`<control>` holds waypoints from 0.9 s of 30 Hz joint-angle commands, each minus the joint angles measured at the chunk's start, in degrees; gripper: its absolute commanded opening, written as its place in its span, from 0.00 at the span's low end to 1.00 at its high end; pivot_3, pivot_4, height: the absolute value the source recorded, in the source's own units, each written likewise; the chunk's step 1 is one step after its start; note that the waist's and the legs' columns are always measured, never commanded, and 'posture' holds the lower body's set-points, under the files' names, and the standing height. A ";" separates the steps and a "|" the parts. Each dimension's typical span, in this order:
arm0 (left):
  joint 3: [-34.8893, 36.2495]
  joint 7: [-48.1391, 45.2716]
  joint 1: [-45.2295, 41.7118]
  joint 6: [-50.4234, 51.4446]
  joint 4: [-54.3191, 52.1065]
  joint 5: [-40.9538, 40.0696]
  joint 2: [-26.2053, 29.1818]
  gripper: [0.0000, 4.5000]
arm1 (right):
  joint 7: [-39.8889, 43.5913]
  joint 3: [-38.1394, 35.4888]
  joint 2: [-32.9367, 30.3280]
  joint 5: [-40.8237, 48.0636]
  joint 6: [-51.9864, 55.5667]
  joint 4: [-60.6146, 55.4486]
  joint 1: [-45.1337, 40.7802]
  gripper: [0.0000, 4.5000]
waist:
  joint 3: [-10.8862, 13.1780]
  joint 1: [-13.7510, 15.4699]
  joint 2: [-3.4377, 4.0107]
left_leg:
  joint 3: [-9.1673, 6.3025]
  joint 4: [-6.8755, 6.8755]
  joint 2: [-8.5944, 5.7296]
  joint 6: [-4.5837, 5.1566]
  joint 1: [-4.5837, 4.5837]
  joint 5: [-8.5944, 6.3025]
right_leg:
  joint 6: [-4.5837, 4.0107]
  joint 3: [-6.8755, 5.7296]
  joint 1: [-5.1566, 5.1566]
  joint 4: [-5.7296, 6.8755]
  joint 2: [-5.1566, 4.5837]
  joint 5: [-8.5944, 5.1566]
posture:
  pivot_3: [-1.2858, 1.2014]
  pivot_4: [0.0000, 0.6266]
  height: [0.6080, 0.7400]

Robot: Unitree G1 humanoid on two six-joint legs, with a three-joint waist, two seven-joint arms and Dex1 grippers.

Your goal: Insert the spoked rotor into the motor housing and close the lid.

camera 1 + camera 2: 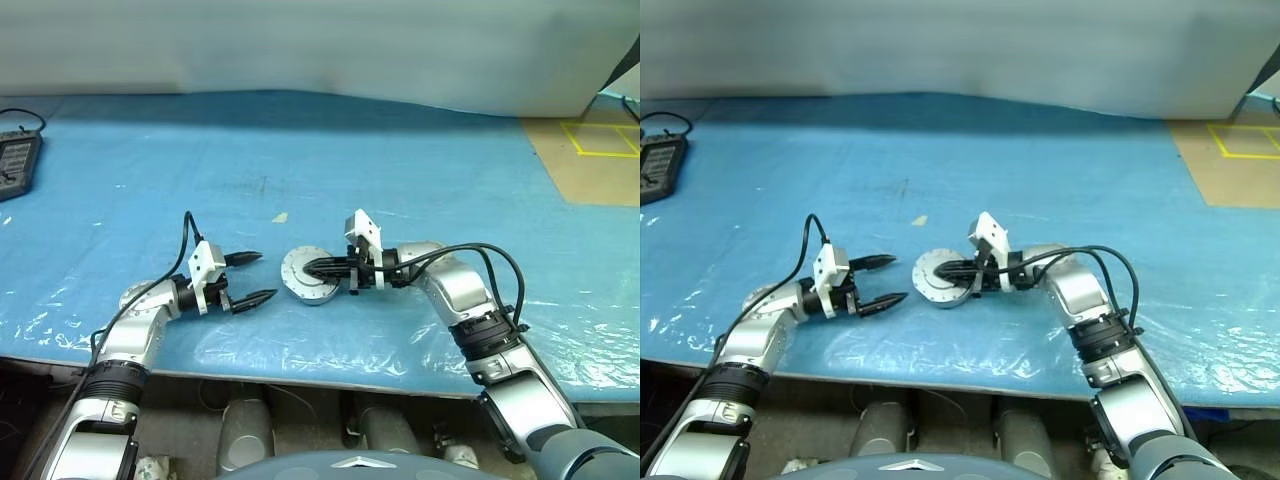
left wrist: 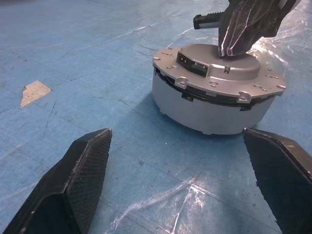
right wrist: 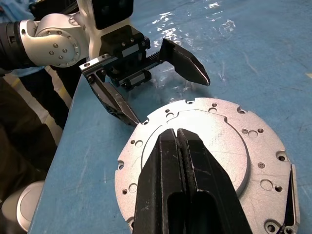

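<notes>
The right claw (image 3: pixel 183 141) is closed, its two black fingers pressed together with nothing between them, and it lies over the smooth grey top of the lid (image 3: pixel 214 141), tips reaching about to the lid's middle; whether the tips press on the metal or hang just above it cannot be told. The lid sits on the motor housing (image 2: pixel 204 109), rims roughly lined up, with a thin dark seam showing between them on the near side, so it may not be fully seated. The spoked rotor is presumably inside already. The stack stands on the blue-covered table (image 1: pixel 420 170), near its front edge, between the two arms. The left claw (image 1: pixel 250 277) is spread wide and empty, just beside the housing on the robot's left, pointing level at its side wall, one finger to each side of the line to it. The housing is round, so no long axis matters; what matters is that the right claw is above it and the left claw flanks it, well placed to steady the body while the right presses down.
</notes>
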 commanded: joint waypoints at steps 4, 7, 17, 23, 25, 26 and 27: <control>-0.01 -0.16 0.81 0.18 -2.47 -0.70 -0.26 1.00 | -1.82 2.67 -1.87 -4.74 -4.95 4.00 2.14 0.00 | -0.01 -0.02 0.00 | 0.00 -0.12 -0.03 0.03 0.42 -0.03 | 0.04 0.02 0.39 -0.07 -0.05 -0.03 | 0.52 0.24 1.00; -0.15 0.03 0.89 0.24 -2.63 -0.55 -0.61 1.00 | -2.53 0.41 -1.23 -2.75 -6.57 3.23 1.87 0.00 | -0.02 -0.02 -0.01 | 0.00 -0.15 -0.06 0.06 0.52 -0.04 | 0.35 0.02 0.52 -0.11 -0.12 -0.21 | 0.52 0.24 1.00; -0.30 0.46 0.34 -0.45 -2.24 0.20 -1.01 1.00 | -2.80 -3.67 0.63 2.45 -6.42 -1.94 0.55 0.27 | -0.02 -0.03 -0.01 | 0.02 -0.25 -0.04 0.01 0.18 -0.01 | 0.07 0.00 0.16 -0.14 -0.08 -0.11 | 0.52 0.24 1.00; -0.39 0.68 0.42 -0.43 -2.33 0.26 -1.06 1.00 | -3.42 -2.83 1.34 1.40 -6.73 -1.60 0.54 0.74 | -0.02 -0.04 -0.01 | 0.02 -0.26 -0.04 0.01 0.09 -0.01 | 0.06 -0.01 0.07 -0.14 -0.08 -0.12 | 0.52 0.24 1.00; -0.44 0.80 0.50 -0.50 -2.41 0.30 -1.13 1.00 | -3.39 -2.26 1.29 0.78 -7.13 -1.12 0.67 0.89 | -0.02 -0.03 -0.01 | 0.02 -0.25 -0.05 0.01 0.09 -0.01 | 0.06 -0.01 0.07 -0.14 -0.09 -0.12 | 0.52 0.24 1.00; -0.46 0.88 0.54 -0.55 -2.44 0.34 -1.17 1.00 | -3.54 -2.01 1.28 0.32 -7.57 -0.72 0.70 0.99 | -0.02 -0.04 -0.01 | 0.02 -0.25 -0.05 0.01 0.09 -0.01 | 0.07 -0.01 0.07 -0.14 -0.09 -0.12 | 0.52 0.24 1.00; -0.49 0.91 0.58 -0.55 -2.49 0.36 -1.19 1.00 | -3.53 -1.76 1.22 0.00 -7.91 -0.51 0.74 0.99 | -0.02 -0.04 -0.01 | 0.02 -0.25 -0.05 0.01 0.09 -0.01 | 0.07 -0.01 0.07 -0.14 -0.09 -0.12 | 0.52 0.24 1.00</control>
